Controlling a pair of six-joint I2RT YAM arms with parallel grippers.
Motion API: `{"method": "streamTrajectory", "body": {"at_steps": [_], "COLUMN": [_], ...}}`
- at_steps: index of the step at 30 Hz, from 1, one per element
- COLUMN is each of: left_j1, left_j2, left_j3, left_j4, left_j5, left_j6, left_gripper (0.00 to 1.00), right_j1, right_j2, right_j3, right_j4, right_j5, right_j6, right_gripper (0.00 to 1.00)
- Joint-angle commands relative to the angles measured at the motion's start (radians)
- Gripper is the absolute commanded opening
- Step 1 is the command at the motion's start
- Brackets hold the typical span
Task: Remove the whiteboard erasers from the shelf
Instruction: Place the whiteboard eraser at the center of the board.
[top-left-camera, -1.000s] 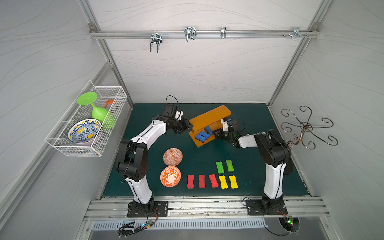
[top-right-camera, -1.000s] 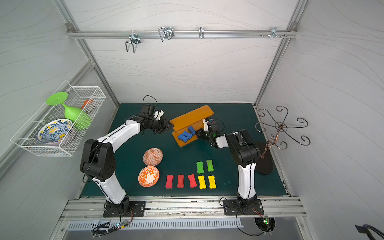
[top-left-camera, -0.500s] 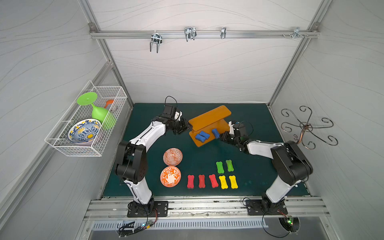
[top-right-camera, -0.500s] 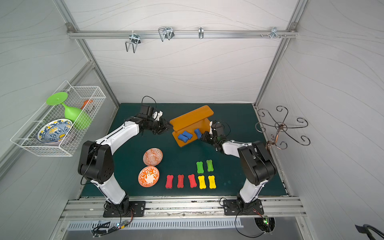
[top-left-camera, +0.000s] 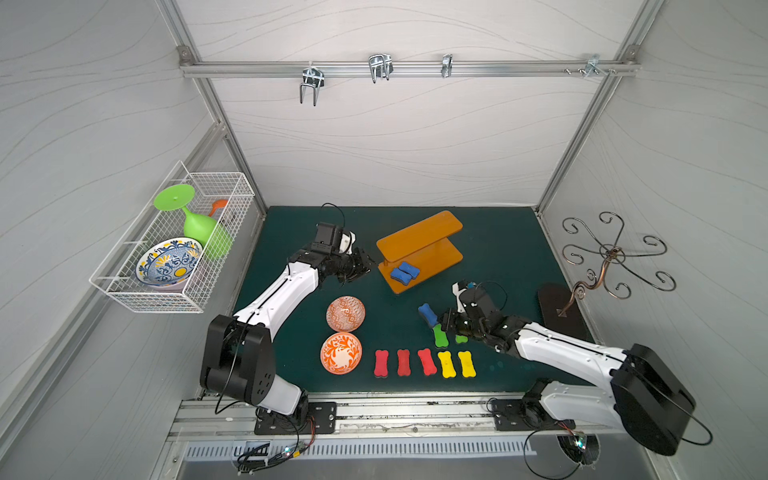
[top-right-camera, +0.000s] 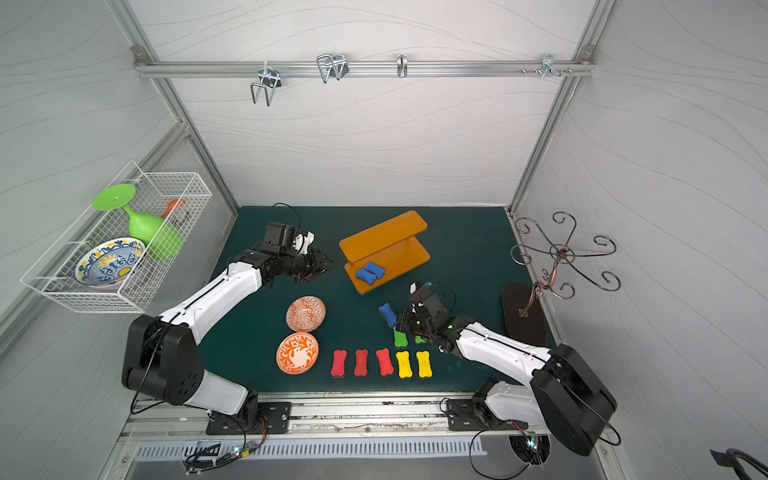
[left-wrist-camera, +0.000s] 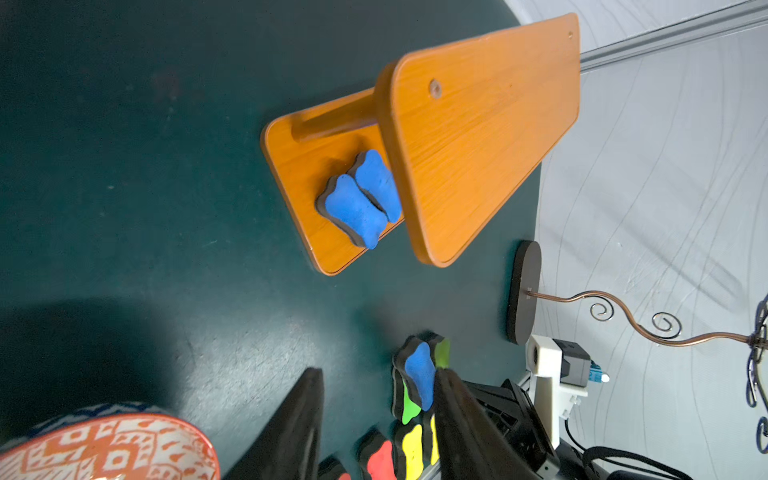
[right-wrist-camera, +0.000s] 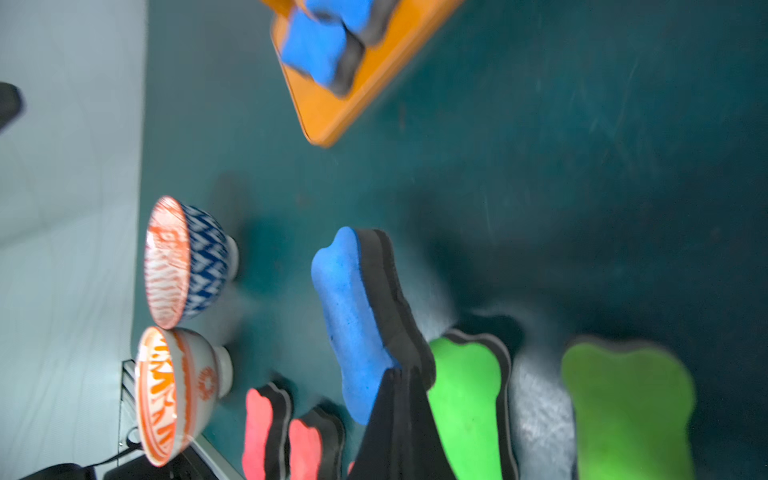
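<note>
Over the green mat, one blue eraser is pinched by the right gripper. Two blue erasers are seen on the lower board of the shelf. The fingers of the left gripper are spread, with nothing held.

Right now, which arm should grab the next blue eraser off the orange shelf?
Probably left: the left gripper is open, empty, beside the shelf and its two blue erasers. The right gripper is shut on a blue eraser near the green erasers.

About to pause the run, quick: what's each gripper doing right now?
Left gripper: open, holding nothing.
Right gripper: shut on a blue eraser.
</note>
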Motion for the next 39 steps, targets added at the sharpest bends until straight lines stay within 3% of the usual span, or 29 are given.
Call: {"method": "streamTrajectory", "body": {"at_steps": [1, 7, 18, 23, 27, 33, 39], "left_j1": [0.011, 0.049, 0.079, 0.08, 0.08, 0.085, 0.091], "left_j2": [-0.031, -0.053, -0.051, -0.052, -0.046, -0.041, -0.047], "left_j3": [-0.005, -0.028, -0.034, -0.037, -0.036, -0.034, -0.036], "left_j4": [0.014, 0.013, 0.037, 0.036, 0.039, 0.038, 0.037], "left_j5": [-0.01, -0.002, 0.036, 0.035, 0.036, 0.038, 0.032], "left_j6": [0.033, 0.046, 0.038, 0.04, 0.041, 0.043, 0.045], "left_gripper": [0.47, 0.47, 0.47, 0.47, 0.47, 0.47, 0.47], "right_j1": [0.06, 0.133, 0.112, 0.101, 0.086, 0.081, 0.131], "right_j2": [0.09, 0.193, 0.169, 0.168, 0.122, 0.012, -0.095], "right_j3": [0.031, 0.107, 0.14, 0.173, 0.2, 0.243, 0.259], "right_j4": [-0.013, -0.049, -0.186, -0.221, -0.274, -0.411, -0.608], "right_j5": [0.047, 0.032, -0.017, -0.043, -0.046, 0.002, 0.168], "right_j6": [0.043, 0.022, -0.037, -0.075, -0.114, -0.179, -0.142], "right_gripper": [0.0, 0.0, 0.18, 0.37, 0.44, 0.47, 0.53]}}
